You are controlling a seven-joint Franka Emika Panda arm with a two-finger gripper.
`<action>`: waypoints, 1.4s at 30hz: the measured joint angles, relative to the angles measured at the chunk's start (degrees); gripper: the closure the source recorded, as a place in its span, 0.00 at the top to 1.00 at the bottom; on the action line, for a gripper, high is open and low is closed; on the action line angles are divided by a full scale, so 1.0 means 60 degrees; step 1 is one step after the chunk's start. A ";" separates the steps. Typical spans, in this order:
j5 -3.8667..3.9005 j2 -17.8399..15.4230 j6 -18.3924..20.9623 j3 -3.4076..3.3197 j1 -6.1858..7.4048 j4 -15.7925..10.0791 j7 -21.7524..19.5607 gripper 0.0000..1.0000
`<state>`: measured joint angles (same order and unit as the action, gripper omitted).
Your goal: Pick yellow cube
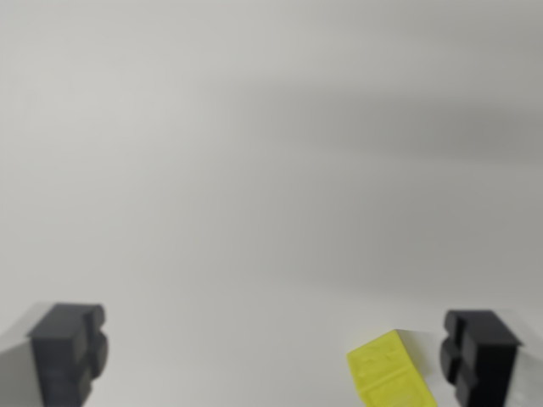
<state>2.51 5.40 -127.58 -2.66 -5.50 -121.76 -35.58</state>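
The yellow cube (392, 373) lies on the pale surface at the bottom of the wrist view, cut off by the lower edge. It sits just inside the dark fingertip (477, 352) on the wrist view's right, close to it; whether they touch I cannot tell. The other dark fingertip (69, 348) stands far off at the wrist view's left. My gripper (273, 352) is open wide, with the cube between the fingers but off to the right side of the gap.
A plain white-grey surface (271, 170) fills the whole view, with a soft shadow band across the upper right.
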 joint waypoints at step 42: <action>-0.0087 -0.0383 -0.2145 -0.0002 -0.1071 -0.2505 0.2884 1.00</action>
<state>1.99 3.10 -140.45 -2.68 -11.92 -136.78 -18.27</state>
